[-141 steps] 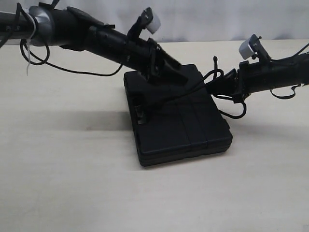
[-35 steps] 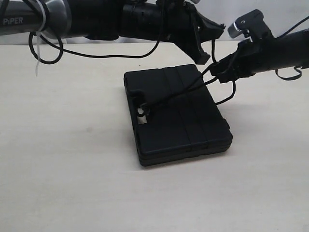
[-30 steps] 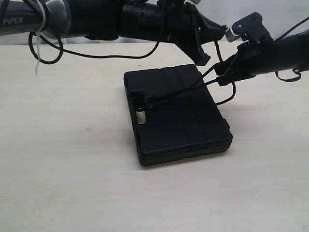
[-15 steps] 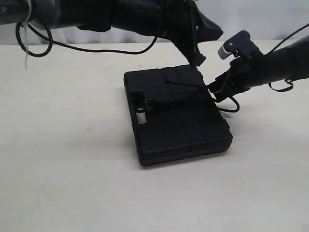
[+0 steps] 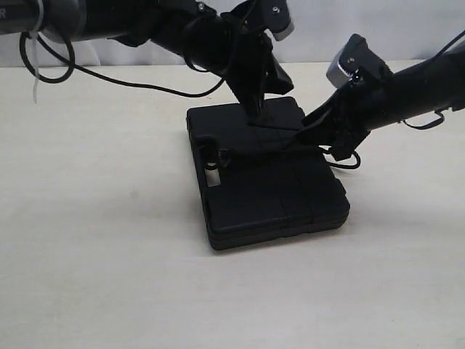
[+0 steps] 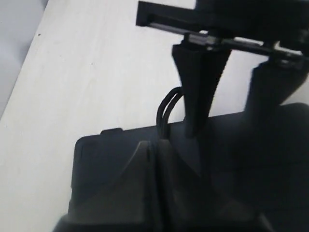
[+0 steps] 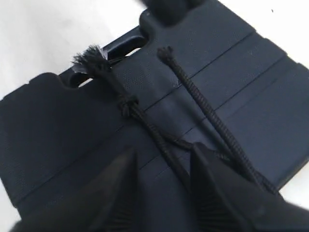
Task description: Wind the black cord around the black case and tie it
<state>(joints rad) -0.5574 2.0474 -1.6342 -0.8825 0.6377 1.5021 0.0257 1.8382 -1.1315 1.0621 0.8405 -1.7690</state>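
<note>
Left claw [image 5: 256, 118] is clenched, tips pointing down onto the top of the case [image 5: 269, 196]. Two strands of cord [image 6: 165, 113] lie in a narrow loop past the case's edge, well beyond the claw's tips [image 6: 154, 147]. The left wrist view is dark at the tips. The claw is shut on nothing, and the cord lies free of it.

Right claw [image 5: 309, 132] is released, fingers [image 7: 212, 188] parted with a clear gap between them. It sits low over the case, just beside the left claw's tips.

One strand of cord comes out from between the right claw's fingers and runs ahead of it across the raised ribs. It passes through a small knot [image 7: 126, 104] and finishes in a frayed end [image 7: 89, 55]. That end lies at the handle slot [image 7: 120, 46], at the far end of the case from this claw. A second strand comes out beside one finger and runs ahead at a widening angle from the first. Its tip lies loose on the case, apart from the frayed end.

The case lies flat on the table [image 5: 109, 254], lid up, directly beneath both claws.
</note>
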